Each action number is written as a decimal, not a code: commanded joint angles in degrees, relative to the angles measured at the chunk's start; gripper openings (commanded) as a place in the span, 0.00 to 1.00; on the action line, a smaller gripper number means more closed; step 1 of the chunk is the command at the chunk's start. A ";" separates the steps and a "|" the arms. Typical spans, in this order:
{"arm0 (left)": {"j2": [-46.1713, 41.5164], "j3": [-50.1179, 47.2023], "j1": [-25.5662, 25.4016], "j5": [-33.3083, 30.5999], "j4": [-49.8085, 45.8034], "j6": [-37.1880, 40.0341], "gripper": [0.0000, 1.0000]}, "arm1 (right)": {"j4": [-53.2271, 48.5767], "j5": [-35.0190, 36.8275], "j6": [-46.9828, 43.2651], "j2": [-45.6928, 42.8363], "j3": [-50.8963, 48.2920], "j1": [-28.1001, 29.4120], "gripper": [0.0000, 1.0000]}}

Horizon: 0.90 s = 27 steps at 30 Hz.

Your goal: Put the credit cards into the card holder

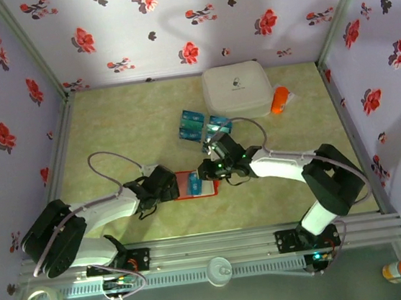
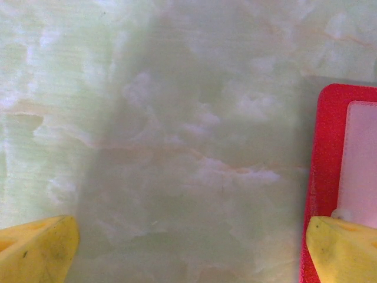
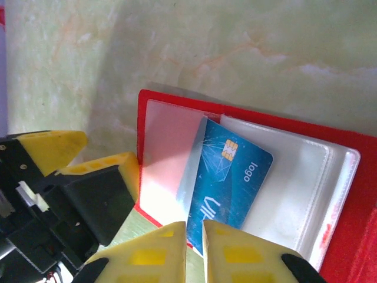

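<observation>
The card holder (image 3: 347, 253) has a matt, finely grained red cover and clear, shiny plastic pockets (image 3: 294, 188). The credit card (image 3: 230, 183) is glossy plastic. The surface (image 2: 177, 147) looks smooth, marble-patterned.

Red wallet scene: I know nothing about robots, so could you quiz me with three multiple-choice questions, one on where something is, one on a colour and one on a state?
1. Where is the blue card?
A) on the white case
B) partway under a clear pocket of the open red wallet
C) beside the orange bottle

2. What colour are the robot's fingertips?
A) yellow
B) green
C) white

3. How does the left gripper stand?
A) shut on a card
B) shut on nothing
C) wide open

Answers:
1 B, the right wrist view shows one end of the card behind the clear flap.
2 A, yellow tips appear in both wrist views.
3 C, its two tips sit far apart at the lower corners of the left wrist view.
</observation>
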 commanded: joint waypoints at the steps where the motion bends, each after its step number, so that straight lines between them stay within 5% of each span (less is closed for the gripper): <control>1: 0.16 -1.32 -0.35 -1.50 -1.46 -0.34 1.00 | -4.10 2.02 -2.72 3.17 1.98 0.59 0.14; 27: 0.80 -1.15 -0.34 -1.48 -1.34 -0.34 1.00 | -4.22 2.10 -2.80 14.50 11.43 5.15 0.11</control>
